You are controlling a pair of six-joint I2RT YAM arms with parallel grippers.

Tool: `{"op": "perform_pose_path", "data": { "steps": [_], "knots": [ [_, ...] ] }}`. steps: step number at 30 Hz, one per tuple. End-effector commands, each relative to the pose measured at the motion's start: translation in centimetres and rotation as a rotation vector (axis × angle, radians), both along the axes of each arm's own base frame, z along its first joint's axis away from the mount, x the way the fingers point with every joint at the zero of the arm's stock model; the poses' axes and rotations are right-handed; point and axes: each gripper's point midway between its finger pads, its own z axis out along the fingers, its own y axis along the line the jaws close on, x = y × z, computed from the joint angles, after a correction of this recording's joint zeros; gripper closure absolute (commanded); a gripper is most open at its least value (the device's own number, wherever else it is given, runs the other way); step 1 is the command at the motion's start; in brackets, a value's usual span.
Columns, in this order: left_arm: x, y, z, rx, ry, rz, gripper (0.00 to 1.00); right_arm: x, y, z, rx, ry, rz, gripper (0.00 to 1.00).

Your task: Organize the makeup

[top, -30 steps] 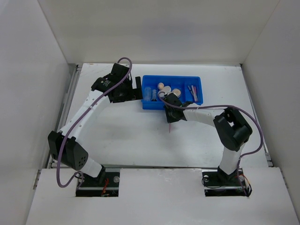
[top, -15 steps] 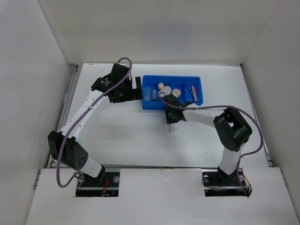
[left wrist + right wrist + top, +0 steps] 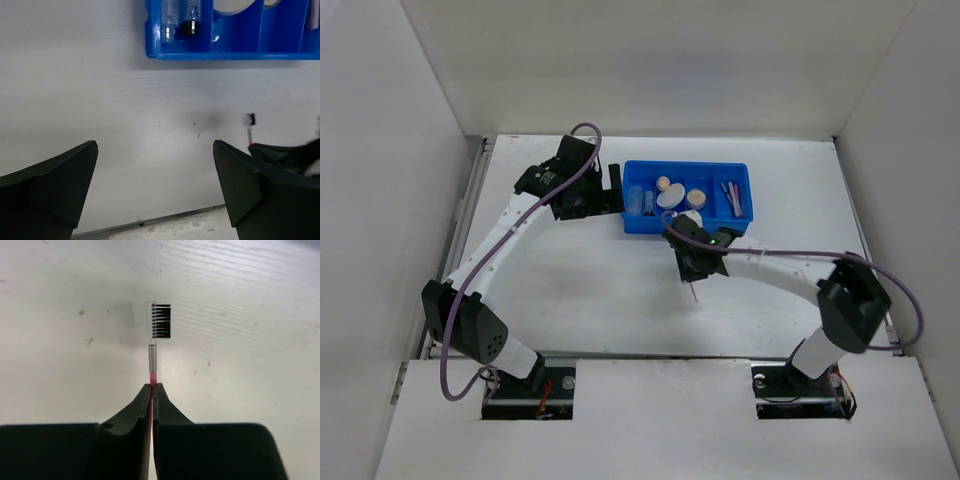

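Note:
My right gripper [image 3: 152,388] is shut on the pink handle of a small brow brush [image 3: 156,320], whose black bristles and clear comb teeth stick out ahead, low over the white table. From above, this gripper [image 3: 695,264] hangs just in front of the blue tray [image 3: 642,226], with the pink handle [image 3: 696,293] trailing toward me. The tray holds a clear tube [image 3: 170,20], a small clear tube with a black cap [image 3: 189,22], a cream puff [image 3: 670,198], a beige compact [image 3: 696,197], a peach sponge [image 3: 663,183] and pencils [image 3: 732,195]. The left gripper [image 3: 155,145] is open and empty, left of the tray.
White walls enclose the table on three sides. A metal rail [image 3: 470,200] runs along the left edge. In the left wrist view the brush's tip [image 3: 250,125] and the right gripper [image 3: 290,152] show at right, with the table's edge strip [image 3: 165,220] below.
The right jaws have closed fully on the pink handle. The right arm has swung out to the right and its gripper has shifted slightly toward me. The left arm has not moved.

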Motion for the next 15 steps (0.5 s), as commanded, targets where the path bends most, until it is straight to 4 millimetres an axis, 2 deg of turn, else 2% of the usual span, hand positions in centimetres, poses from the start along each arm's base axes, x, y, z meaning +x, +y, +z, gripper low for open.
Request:
{"op": "perform_pose_path", "data": {
  "steps": [1, 2, 4, 7, 8, 10, 11, 12, 13, 14, 15],
  "knots": [
    [-0.3, 0.5, 1.3, -0.012, -0.037, 0.009, 0.0, -0.2, -2.8, 6.1, 0.016, -0.121, -0.102, 0.96],
    [-0.2, 0.5, 1.7, -0.016, -0.045, 0.009, 0.0, 0.0, -3.2, 8.1, 0.042, -0.168, -0.113, 0.96],
    [0.0, 0.4, 1.8, -0.02, -0.054, 0.009, 0.0, 0.6, -4.3, 10.0, 0.034, -0.239, -0.159, 0.96],
    [0.0, 0.4, 1.8, -0.02, -0.054, 0.009, 0.0, 3.0, -5.5, 12.6, 0.041, -0.338, -0.233, 0.96],
    [0.0, 0.4, 1.8, -0.02, -0.054, 0.009, 0.0, 4.6, -6.7, 13.2, 0.014, -0.374, -0.283, 0.96],
    [0.0, 0.4, 1.8, -0.013, -0.056, 0.001, 0.0, 7.5, -6.8, 14.8, 0.007, -0.43, -0.289, 0.96],
    [0.0, 0.4, 1.8, -0.013, -0.056, 0.001, 0.0, 9.1, -8.0, 15.2, -0.009, -0.452, -0.323, 0.96],
    [-0.2, 0.5, 1.6, -0.009, -0.048, 0.001, 0.0, 10.6, -8.1, 16.7, 0.01, -0.484, -0.33, 0.96],
    [-0.2, 0.6, 1.6, -0.003, -0.051, -0.007, 0.0, 12.1, -8.5, 16.3, -0.014, -0.484, -0.341, 0.96],
    [-0.4, 0.7, 1.5, 0.002, -0.04, -0.008, 0.0, 13.5, -8.9, 16.8, -0.014, -0.501, -0.344, 0.96],
    [-0.5, 0.7, 1.8, -0.002, -0.048, -0.008, 0.0, 15.4, -10.0, 18.2, 0.011, -0.525, -0.377, 0.96]
  ]
}}
